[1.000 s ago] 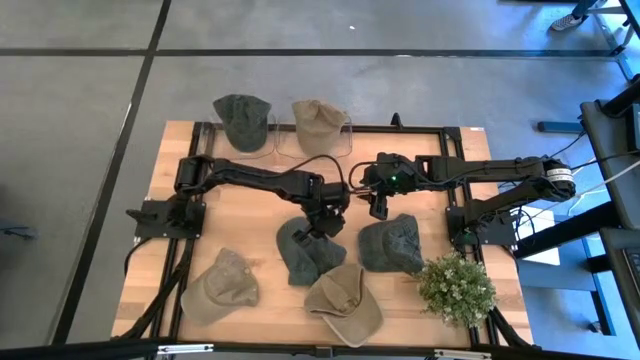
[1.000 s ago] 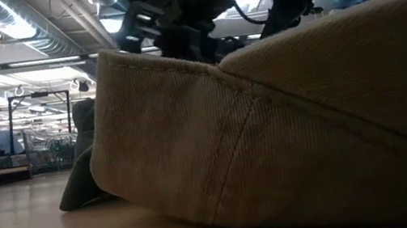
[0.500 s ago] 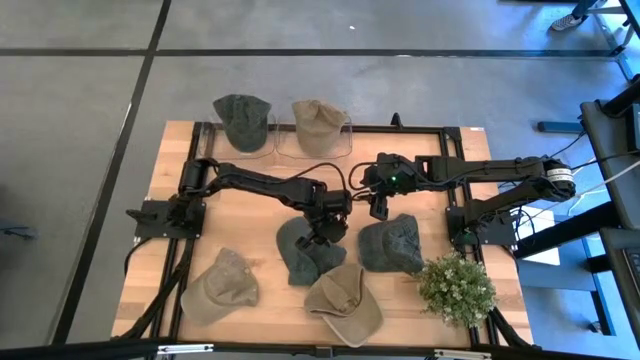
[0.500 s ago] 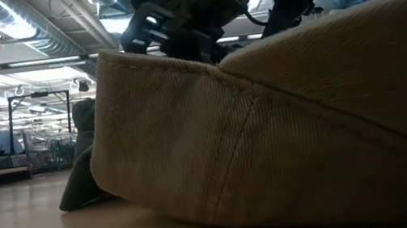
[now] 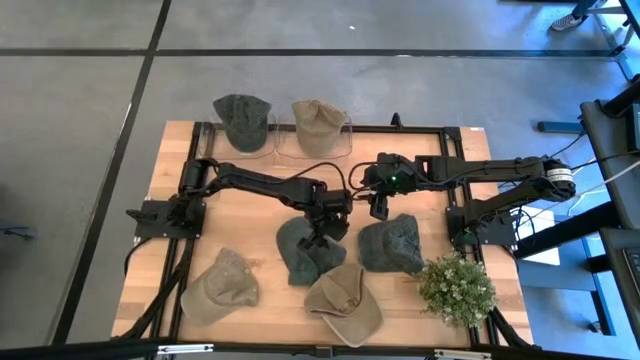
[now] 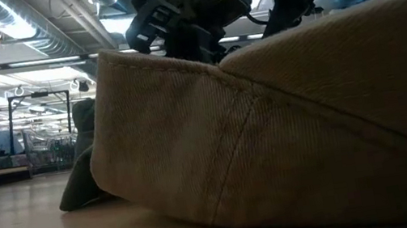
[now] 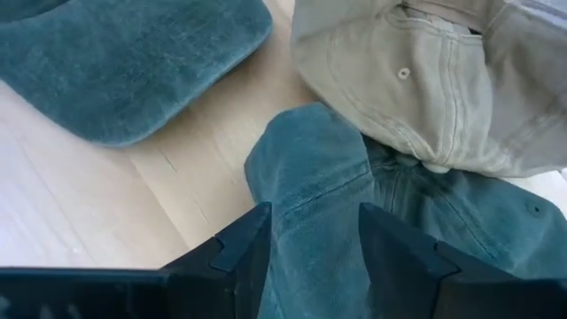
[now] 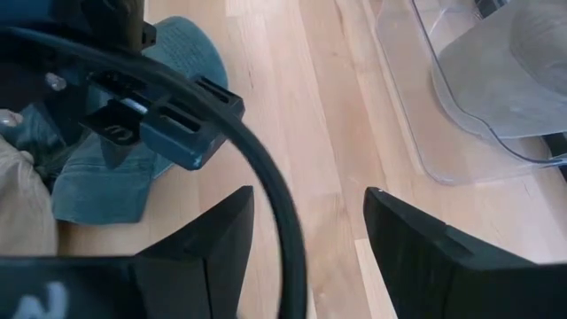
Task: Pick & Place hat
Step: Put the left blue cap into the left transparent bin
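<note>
the hat i am working on, a dark teal cap (image 5: 303, 250), is lying in the middle of the table (image 5: 240, 210), toward the near side. my left gripper (image 5: 322, 226) is hanging just above its far part. in the left wrist view the two fingers (image 7: 239, 248) are standing apart, with a raised fold of the teal cap (image 7: 312, 186) showing between them. i judge they are released and not yet grasping anything.

the risk i am seeing is the crowding. a khaki cap (image 7: 425, 80) is lying against the teal cap and seems to overlap its edge. if i am closing the fingers too far to that side, i may be pinching both fabrics, or dragging the khaki one along. a second teal cap (image 5: 390, 245) is resting just to the right. the cloth is soft, so a thin fold may be slipping out when i am lifting.

my right gripper (image 5: 379, 205) is waiting near, right of the left one, with its fingers (image 8: 213, 244) spread open and holding nothing. a cable of the left arm (image 8: 266, 186) is crossing its view, so the two arms may be touching if i am moving carelessly.

at the far edge two clear bins are standing side by side. the left bin (image 5: 262, 148) is holding a dark green cap (image 5: 240, 120), and the right bin (image 5: 345, 148) is holding a beige cap (image 5: 318, 122).
</note>
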